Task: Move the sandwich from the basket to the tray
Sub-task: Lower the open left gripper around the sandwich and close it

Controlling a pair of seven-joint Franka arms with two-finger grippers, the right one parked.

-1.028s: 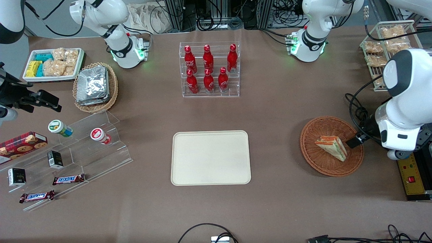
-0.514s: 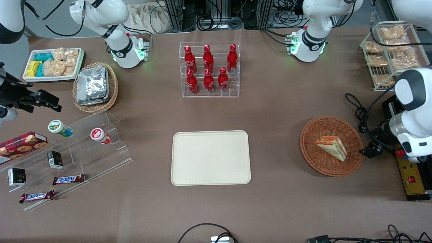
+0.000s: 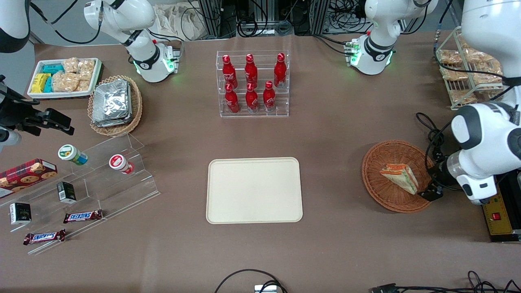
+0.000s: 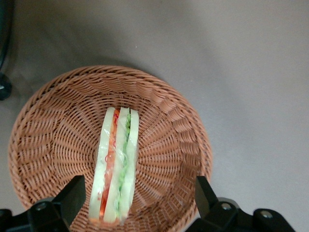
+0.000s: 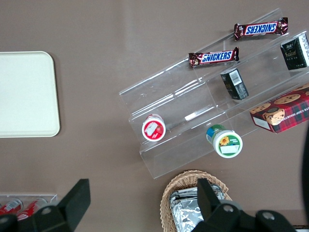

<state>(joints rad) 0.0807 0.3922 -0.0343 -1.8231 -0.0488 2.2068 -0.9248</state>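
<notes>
Sandwich [image 4: 116, 164] is lying in basket [image 3: 380, 156], long axis pointing toward gripper [image 4: 137, 203]; jaws spread wide, hovering above, gripping nothing.

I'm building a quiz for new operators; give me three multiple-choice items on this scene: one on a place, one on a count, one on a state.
1. Where is the sandwich?
A. in the reddish-brown basket
B. on the cream tray
C. on the bare table

2. How many red bottles stand in the clear rack?
A. four
B. six
C. eight

3. What state is the left arm's end effector in?
A. shut on the sandwich
B. open over the basket's edge
C. resting on the tray

Key: 1 A, the wedge lies on the wicker; 2 B, two rows of three; 3 B, the wrist view shows its fingers spread apart, with the sandwich's near end between them.
</notes>
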